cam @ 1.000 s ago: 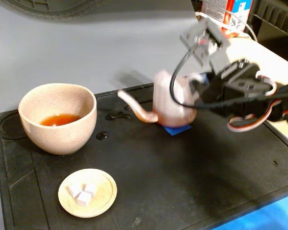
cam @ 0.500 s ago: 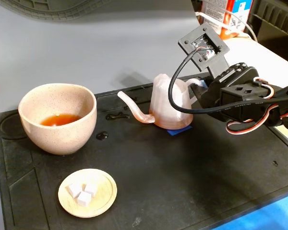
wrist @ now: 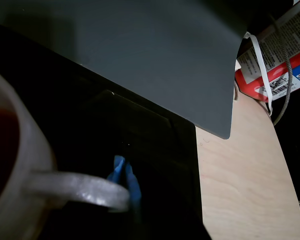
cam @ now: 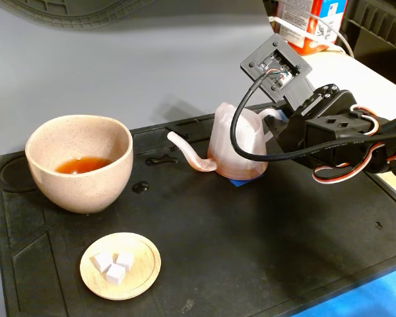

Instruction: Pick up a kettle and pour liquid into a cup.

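The kettle sits on blue tape, its home; the end effector's grip is hidden, cannot tell

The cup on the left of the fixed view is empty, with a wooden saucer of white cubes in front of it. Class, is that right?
Not quite. The cup is not empty: the fixed view shows reddish-brown liquid in its bottom. The wooden saucer with white cubes does sit in front of it.

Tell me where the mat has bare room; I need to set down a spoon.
Bare: the mat right of the saucer, in front of the kettle and arm. Not between cup and spout: spilled liquid there. Crowded: around the kettle, gripper beside it.
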Controlling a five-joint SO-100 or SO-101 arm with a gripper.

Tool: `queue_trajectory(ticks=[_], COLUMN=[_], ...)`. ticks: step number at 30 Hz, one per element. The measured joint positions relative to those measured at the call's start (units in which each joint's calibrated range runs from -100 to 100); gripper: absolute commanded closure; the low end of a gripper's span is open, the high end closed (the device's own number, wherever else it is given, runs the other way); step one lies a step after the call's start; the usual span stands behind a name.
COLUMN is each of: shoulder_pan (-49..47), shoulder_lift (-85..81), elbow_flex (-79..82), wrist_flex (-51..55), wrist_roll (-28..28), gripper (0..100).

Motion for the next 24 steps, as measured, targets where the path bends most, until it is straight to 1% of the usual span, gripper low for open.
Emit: queue_trajectory(ticks=[17, 18, 20, 24], shoulder_pan=[0.0, 0.0, 0.0, 0.0], shoulder_lift=[0.0, 0.0, 0.0, 0.0], elbow_flex=[0.0, 0.0, 0.0, 0.0], wrist_flex=[0.0, 0.0, 0.0, 0.0], wrist_roll=[0.5, 0.5, 0.5, 0.9], gripper=[99, 97, 90, 88])
